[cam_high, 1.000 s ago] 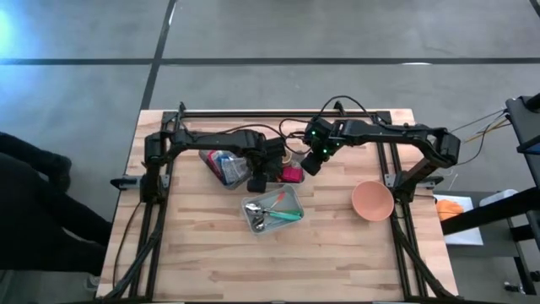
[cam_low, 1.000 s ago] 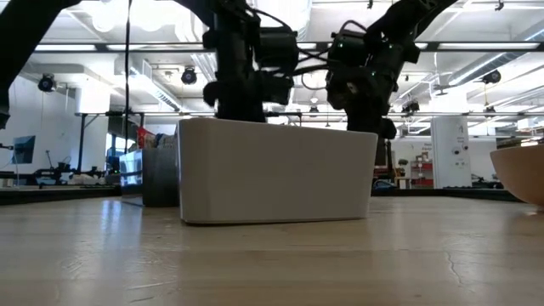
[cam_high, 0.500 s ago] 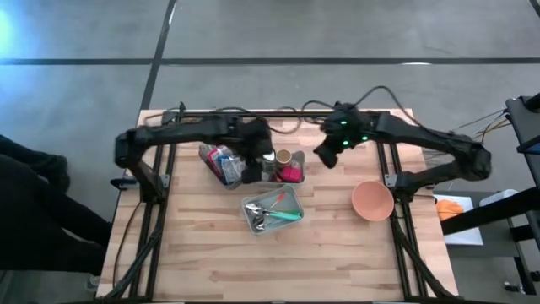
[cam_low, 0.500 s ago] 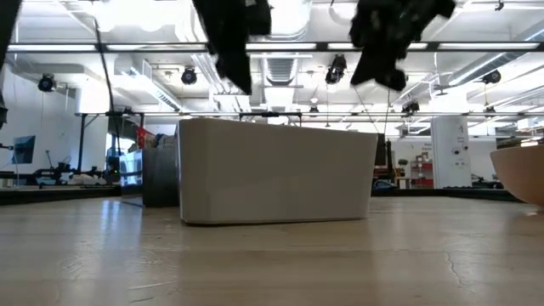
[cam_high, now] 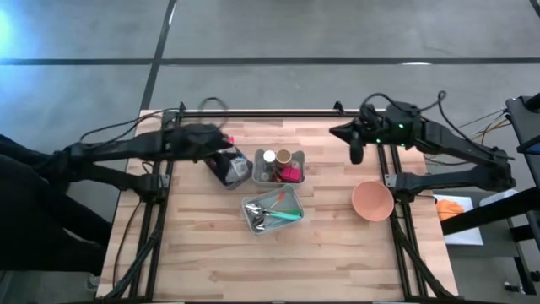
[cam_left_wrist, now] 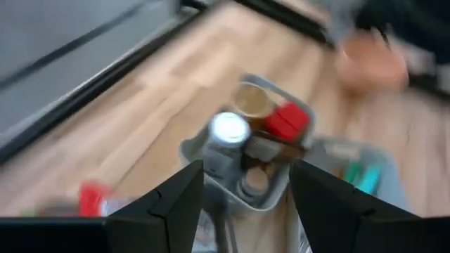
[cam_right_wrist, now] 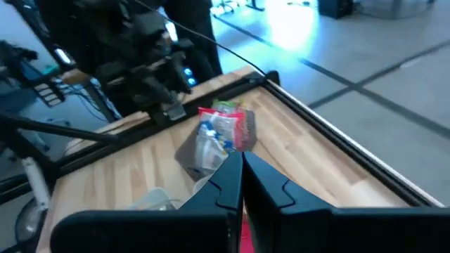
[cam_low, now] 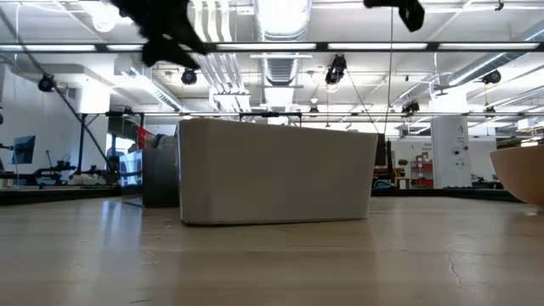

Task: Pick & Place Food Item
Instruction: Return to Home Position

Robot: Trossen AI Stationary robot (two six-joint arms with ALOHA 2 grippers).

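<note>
Landmark: top gray bin (cam_high: pixel 278 181), mid-bench (cam_high: pixel 211 253). We see the white-capped bottle (cam_high: pixel 268 157) and the brown bottle (cam_high: pixel 284 156) standing upright inside it, side by side, with a red item (cam_high: pixel 292 175) in with them.

Left gripper (cam_high: pixel 221 144) hangs just off the bin's left side, over the snack packets (cam_high: pixel 232 167). In the left wrist view its fingers (cam_left_wrist: pixel 176 204) are partly open with nothing between them, and the bin is straight ahead.

Right gripper (cam_high: pixel 355 152) sits well off the bin's right side and a bit behind it. In the right wrist view its fingers (cam_right_wrist: pixel 228 190) are pressed together, empty. Left is the nearer of the two.

We judge the sorting done: nothing looks left to grab, so the coming move points away from the bin, each arm to its own side. Bottom gray bin (cam_high: pixel 248 208) lies just in front of the top one and the pink bowl (cam_high: pixel 372 201) off to its right, both apart from the grippers.
</note>
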